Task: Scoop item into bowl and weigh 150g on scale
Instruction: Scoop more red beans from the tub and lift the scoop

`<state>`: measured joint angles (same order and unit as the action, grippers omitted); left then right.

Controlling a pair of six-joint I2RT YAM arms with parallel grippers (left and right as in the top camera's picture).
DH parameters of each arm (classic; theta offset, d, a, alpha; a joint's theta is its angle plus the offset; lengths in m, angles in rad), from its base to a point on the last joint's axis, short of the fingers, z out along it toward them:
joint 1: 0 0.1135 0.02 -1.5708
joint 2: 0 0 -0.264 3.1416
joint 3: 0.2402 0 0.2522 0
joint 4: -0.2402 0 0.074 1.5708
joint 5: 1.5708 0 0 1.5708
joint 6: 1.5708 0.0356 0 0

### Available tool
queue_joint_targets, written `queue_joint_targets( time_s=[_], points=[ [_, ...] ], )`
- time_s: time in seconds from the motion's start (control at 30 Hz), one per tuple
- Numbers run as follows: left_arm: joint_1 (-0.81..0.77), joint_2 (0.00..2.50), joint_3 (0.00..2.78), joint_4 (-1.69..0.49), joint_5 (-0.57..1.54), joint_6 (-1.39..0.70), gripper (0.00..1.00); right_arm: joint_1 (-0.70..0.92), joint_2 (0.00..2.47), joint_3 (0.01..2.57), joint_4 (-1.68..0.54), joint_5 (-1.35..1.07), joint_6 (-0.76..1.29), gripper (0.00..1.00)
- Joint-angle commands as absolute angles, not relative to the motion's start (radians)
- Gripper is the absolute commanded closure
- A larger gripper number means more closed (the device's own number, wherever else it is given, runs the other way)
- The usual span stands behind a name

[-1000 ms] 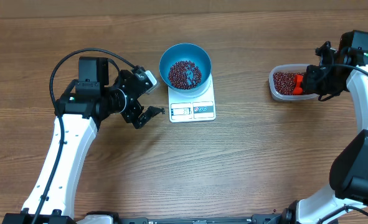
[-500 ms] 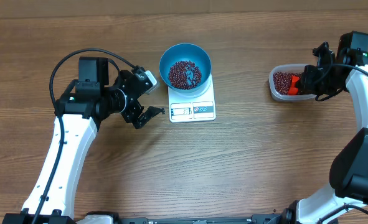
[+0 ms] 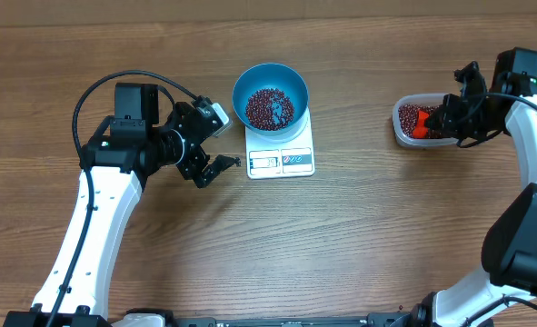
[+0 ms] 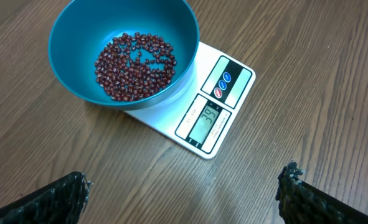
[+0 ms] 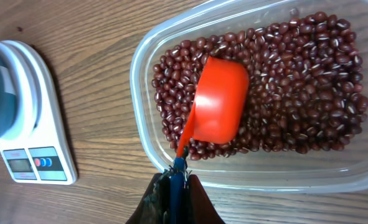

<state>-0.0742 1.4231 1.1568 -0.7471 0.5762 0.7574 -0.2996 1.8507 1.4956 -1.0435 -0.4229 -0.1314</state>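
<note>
Bowl sits on the scale, a thin layer of beans in its bottom. It looks light and smooth, so a nudge could slide it. Over at the tub, the right gripper is pinched tight on the thin handle of the scoop, cup down among the beans. The scoop looks like stiff, light plastic, and the handle end is the place to hold it. The beans are tiny, hard and loose, so they'll roll and spill if tipped. The left gripper is spread wide and empty, beside the scale. The display digits read about 39. The scoop's fill is hidden.
</note>
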Motion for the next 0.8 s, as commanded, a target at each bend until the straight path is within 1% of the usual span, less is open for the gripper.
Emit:
queue_joint_targets(
  time_s=[0.0, 0.47, 0.77],
  points=[
    [-0.072, 1.419, 1.150, -0.748, 0.595, 0.743, 0.00, -0.332, 1.859, 1.485, -1.042, -0.538, -0.136, 0.96],
    [-0.072, 1.419, 1.150, -0.748, 0.595, 0.743, 0.00, -0.490, 1.859, 1.485, -1.053, -0.671, -0.145, 0.96],
    [-0.072, 1.419, 1.150, -0.748, 0.595, 0.743, 0.00, -0.582, 1.859, 1.485, -1.083, -0.828, -0.167, 0.96]
  ],
)
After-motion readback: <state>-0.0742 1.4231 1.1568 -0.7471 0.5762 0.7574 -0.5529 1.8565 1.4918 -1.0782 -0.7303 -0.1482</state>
